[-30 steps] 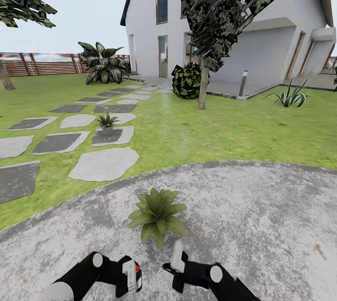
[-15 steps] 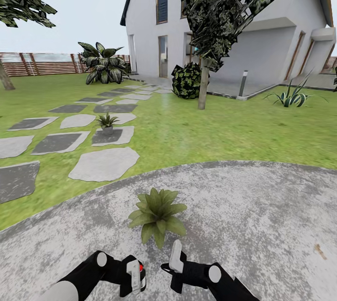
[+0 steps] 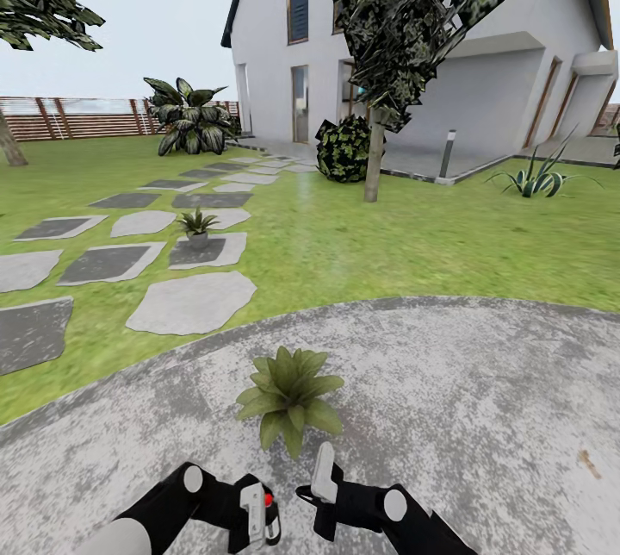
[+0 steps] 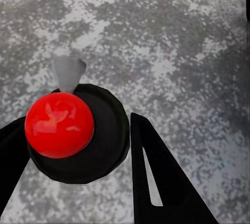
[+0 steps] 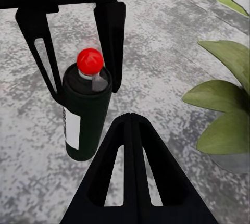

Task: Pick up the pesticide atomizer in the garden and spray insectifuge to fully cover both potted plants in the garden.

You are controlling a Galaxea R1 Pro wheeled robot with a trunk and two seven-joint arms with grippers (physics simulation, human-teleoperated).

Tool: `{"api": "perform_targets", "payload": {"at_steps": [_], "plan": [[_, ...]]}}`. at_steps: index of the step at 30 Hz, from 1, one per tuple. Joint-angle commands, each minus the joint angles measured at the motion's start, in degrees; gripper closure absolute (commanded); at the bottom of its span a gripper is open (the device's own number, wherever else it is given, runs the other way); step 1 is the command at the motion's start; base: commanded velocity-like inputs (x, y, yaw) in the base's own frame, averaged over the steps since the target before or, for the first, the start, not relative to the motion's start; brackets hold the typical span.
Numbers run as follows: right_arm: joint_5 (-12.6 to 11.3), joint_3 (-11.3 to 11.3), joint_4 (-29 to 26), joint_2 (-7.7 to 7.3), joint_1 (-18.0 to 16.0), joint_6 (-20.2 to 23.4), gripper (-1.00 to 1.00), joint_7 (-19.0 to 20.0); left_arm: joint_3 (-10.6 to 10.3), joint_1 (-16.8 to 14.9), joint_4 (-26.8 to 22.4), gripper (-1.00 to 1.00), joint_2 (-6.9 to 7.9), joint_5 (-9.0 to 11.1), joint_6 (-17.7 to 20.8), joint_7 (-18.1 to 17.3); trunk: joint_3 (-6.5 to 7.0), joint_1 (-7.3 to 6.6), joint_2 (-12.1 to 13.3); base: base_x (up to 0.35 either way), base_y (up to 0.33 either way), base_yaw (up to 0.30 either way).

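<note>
Two left jaws clasping pesticide atomizer (image 5: 86,110), right jaws closed

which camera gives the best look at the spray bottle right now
The right wrist view: the pesticide atomizer shows nearly whole there, green body, white label and red top, between the left gripper's fingers. The left wrist view looks straight down on its red cap. The head view catches just a sliver of it.
</note>
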Motion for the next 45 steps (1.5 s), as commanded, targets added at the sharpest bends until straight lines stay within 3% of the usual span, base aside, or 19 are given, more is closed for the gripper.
{"api": "perform_targets", "payload": {"at_steps": [1, 13, 37, 42, 45], "plan": [[0.6, -0.1, 0.0, 0.01, 0.0, -0.3, 1.00, -0.1, 0.0, 0.0, -0.1, 1.00, -0.07, -0.3, -0.4, 0.0, -0.05, -0.01, 0.0, 0.000, 0.000, 0.000], [0.6, -0.1, 0.1, 0.01, 0.0, -0.3, 1.00, -0.1, 0.2, 0.0, 0.3, 1.00, -2.40, -0.3, -0.4, 0.1, -0.05, -0.01, 0.0, 0.000, 0.000, 0.000], [0.6, -0.1, 0.0, 0.01, 0.0, -0.3, 1.00, -0.1, 0.5, 0.0, -0.2, 1.00, -3.53, 0.0, -0.4, 0.5, -0.05, -0.01, 0.0, 0.000, 0.000, 0.000], [0.5, -0.1, 0.0, 0.01, 0.0, -0.3, 1.00, -0.1, 0.3, 0.0, -0.2, 1.00, -3.57, 3.0, -0.5, 0.5, -0.05, -0.01, 0.0, 0.000, 0.000, 0.000], [0.5, -0.1, 0.0, 0.01, 0.0, -0.3, 1.00, -0.1, 0.3, 0.0, -0.2, 1.00, -3.57, 3.5, -0.5, 0.5, -0.05, -0.01, 0.0, 0.000, 0.000, 0.000]]}}
